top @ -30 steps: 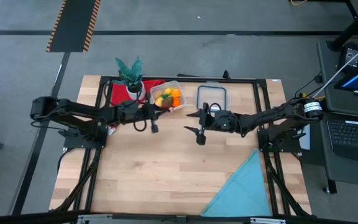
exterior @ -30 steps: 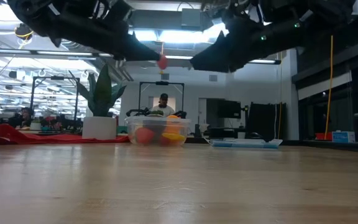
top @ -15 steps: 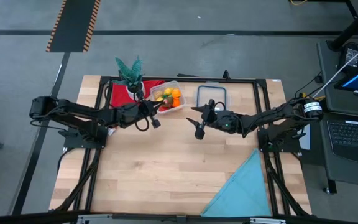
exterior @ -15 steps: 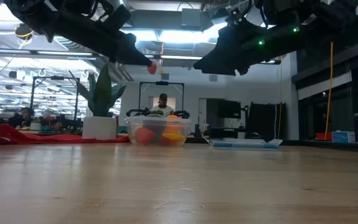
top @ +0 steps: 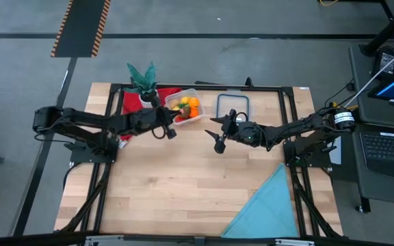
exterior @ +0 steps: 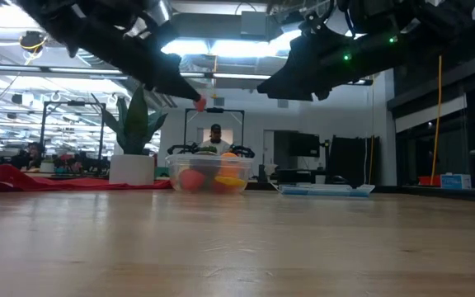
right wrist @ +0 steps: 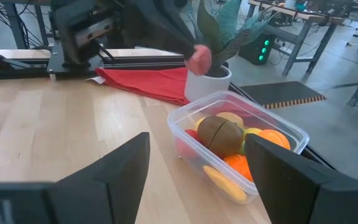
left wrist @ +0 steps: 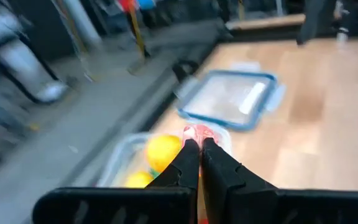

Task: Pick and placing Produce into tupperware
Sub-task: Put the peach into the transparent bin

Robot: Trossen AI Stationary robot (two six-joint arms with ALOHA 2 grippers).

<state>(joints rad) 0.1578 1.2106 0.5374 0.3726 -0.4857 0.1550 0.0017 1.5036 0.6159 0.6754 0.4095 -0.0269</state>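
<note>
Carrying a small pink-red toy fruit (right wrist: pixel 198 59) toward the clear tupperware (top: pixel 185 107). Left gripper (left wrist: pixel 198 147) pressed together on that piece, pinched at the very fingertips, held in the air just beside the tupperware's near corner and above its rim. Tupperware at the back edge of the table (top: pixel 183 184), already loaded: brown kiwi-like piece (right wrist: pixel 219 135) on top, orange pieces (right wrist: pixel 265 138) and yellow pieces (left wrist: pixel 164 152) around it, red at the bottom. Beside the tupperware on one side, a red cloth (right wrist: pixel 148 81) and a white-potted plant (top: pixel 143 83); on the other side, the flat lid (left wrist: pixel 230 98) with blue-grey rim. Further from the tupperware, a teal cloth (top: pixel 269 205) at the table's front corner.

Right gripper (top: pixel 217 134) waiting over bare wood, near the tupperware on the lid side, fingers spread wide and empty.

To do this step well, probably best to travel a little further until the fruit hangs squarely over the tupperware's opening, not over its rim. Then lower only slightly, since the pile stands near rim height and a deep descent risks knocking the kiwi out. Open gently, let the piece settle into a gap among the others, and lift straight up clear of the plant's leaves.
</note>
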